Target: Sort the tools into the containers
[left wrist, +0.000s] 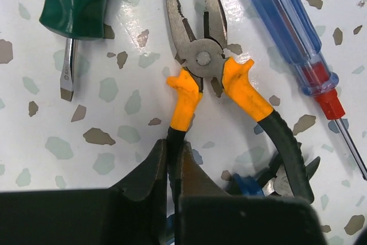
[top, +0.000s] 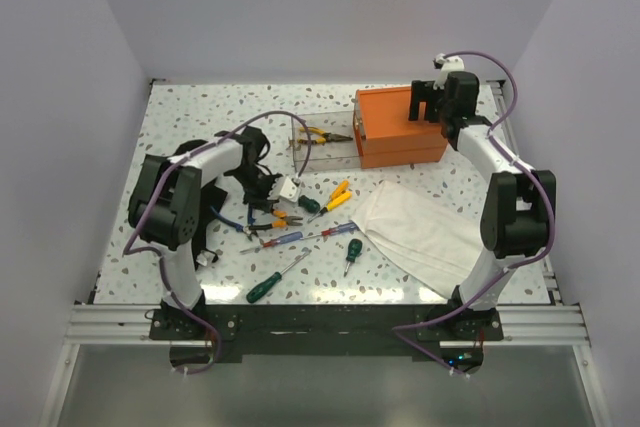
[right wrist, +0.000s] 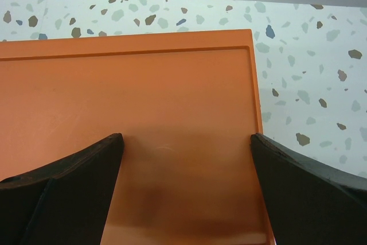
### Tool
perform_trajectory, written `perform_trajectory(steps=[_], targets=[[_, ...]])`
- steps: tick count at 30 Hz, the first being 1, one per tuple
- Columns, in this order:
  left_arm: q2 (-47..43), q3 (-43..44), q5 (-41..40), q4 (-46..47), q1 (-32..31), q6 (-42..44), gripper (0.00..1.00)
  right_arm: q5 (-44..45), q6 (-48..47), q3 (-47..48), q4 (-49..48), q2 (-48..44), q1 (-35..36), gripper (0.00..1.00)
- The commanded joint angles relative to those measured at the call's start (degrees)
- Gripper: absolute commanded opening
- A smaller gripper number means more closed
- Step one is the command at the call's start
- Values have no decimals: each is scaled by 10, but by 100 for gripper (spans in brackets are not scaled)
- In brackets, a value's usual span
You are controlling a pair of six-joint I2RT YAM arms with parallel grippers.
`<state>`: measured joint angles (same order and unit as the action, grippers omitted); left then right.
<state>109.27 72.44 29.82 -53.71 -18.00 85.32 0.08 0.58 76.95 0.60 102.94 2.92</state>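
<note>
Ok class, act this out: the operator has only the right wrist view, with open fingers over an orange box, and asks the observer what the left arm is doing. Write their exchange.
Observer: The left gripper is shut on one handle of the orange-and-black pliers.
Operator: Is any drawer open on the orange box?
Observer: Yes, one drawer is pulled out toward the left arm's side, with yellow-handled pliers in it.
Operator: Anything else near the box?
Observer: A white cloth lies on the table, nearer the arm bases than the box.
</note>
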Motion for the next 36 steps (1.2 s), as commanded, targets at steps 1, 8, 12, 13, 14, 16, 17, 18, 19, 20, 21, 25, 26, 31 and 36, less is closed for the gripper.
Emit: perform_trajectory(steps=[1, 8, 12, 13, 14, 16, 17, 18, 19, 20, 21, 25, 26, 31, 36], targets=[[-4, 38, 33, -21, 32, 17, 0, 26, 13, -32, 148, 24, -20, 98], [-22, 146, 75, -18, 134, -41, 0, 28, 10, -39, 146, 20, -20, 98], [-27, 187, 116, 80, 143, -166, 0, 28, 12, -43, 143, 24, -20, 98], [-31, 181, 116, 161, 129, -199, 0, 26, 14, -43, 142, 26, -20, 98], [-36, 171, 98, 208, 119, -264, 0, 26, 15, -39, 143, 28, -20, 98], [-43, 149, 82, 314, 80, -297, 0, 26, 14, -35, 142, 34, -20, 98], [-42, 147, 61, 344, 67, -327, 0, 26, 14, -32, 142, 36, -20, 98], [-32, 150, 54, 368, 54, -341, 0, 26, 13, -26, 143, 39, -20, 98], [-26, 154, 47, 407, 33, -353, 0, 28, 12, -23, 143, 41, -20, 98], [-17, 161, 41, 420, 24, -372, 0, 28, 12, -18, 144, 42, -20, 98], [5, 181, 37, 426, 16, -379, 0, 30, 11, -15, 146, 43, -20, 98], [57, 225, 19, 458, -15, -421, 0, 28, 12, -7, 150, 44, -20, 98], [73, 228, 6, 468, -17, -429, 0, 28, 12, -7, 151, 44, -20, 98], [113, 252, -20, 497, -22, -445, 0, 26, 15, -7, 155, 39, -20, 98], [122, 235, -36, 528, -26, -450, 14, 26, 18, -11, 155, 37, -20, 98]])
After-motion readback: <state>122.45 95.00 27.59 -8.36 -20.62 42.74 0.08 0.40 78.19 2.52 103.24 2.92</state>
